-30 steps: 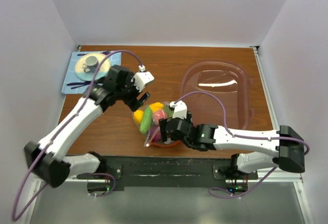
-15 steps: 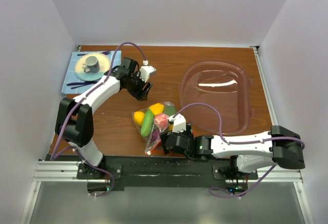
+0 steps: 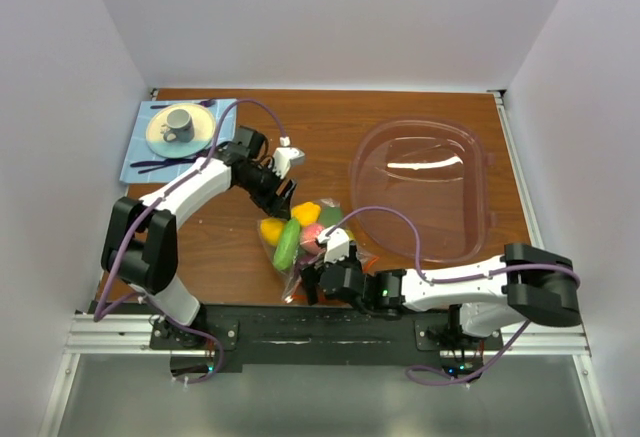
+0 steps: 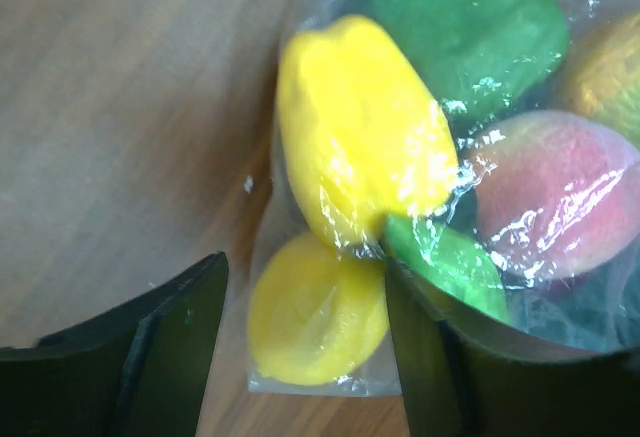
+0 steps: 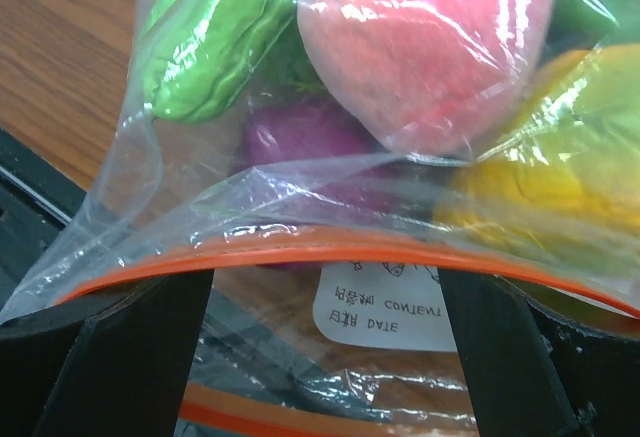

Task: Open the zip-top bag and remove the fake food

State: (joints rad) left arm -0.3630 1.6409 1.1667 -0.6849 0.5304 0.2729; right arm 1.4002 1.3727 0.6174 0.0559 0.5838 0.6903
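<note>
Brown wood-grain tabletop (image 3: pixel 330 137) fills the top view, with white walls on three sides. Toward its 10 o'clock corner a blue mat (image 3: pixel 132 147) carries a pale plate (image 3: pixel 155 139) with a grey cup (image 3: pixel 180 123) on it.

The left arm rises from the near edge and bends inward, so the left gripper (image 3: pixel 278 195) sits at the 11 o'clock side of the zip-top bag (image 3: pixel 283 275). In the left wrist view its claw (image 4: pixel 305 292) is wide, with the dark fingers (image 4: pixel 150 357) spread on either side of a round yellow piece. Whether they touch the plastic cannot be told.

The bag lies on the wood close to the near edge, around 6 o'clock and a little left of centre. The fake food (image 3: pixel 287 242) is packed inside it: yellow (image 4: pixel 360 137), green (image 4: pixel 455 22), pink-red (image 4: pixel 555 192) and, from the other side, purple (image 5: pixel 310 142).

At the bag's 6 o'clock end sits the right gripper (image 3: pixel 312 279). Its wrist view shows the claw (image 5: pixel 320 307) wide too. The orange-red zip strip (image 5: pixel 330 249) runs across from one finger (image 5: pixel 110 357) to the other, a white label (image 5: pixel 385 307) lies just beneath it, and a second orange line shows lower down.

At 3 o'clock, right next to the bag, rests a pink-tinted clear oval tub (image 3: pixel 440 192).
</note>
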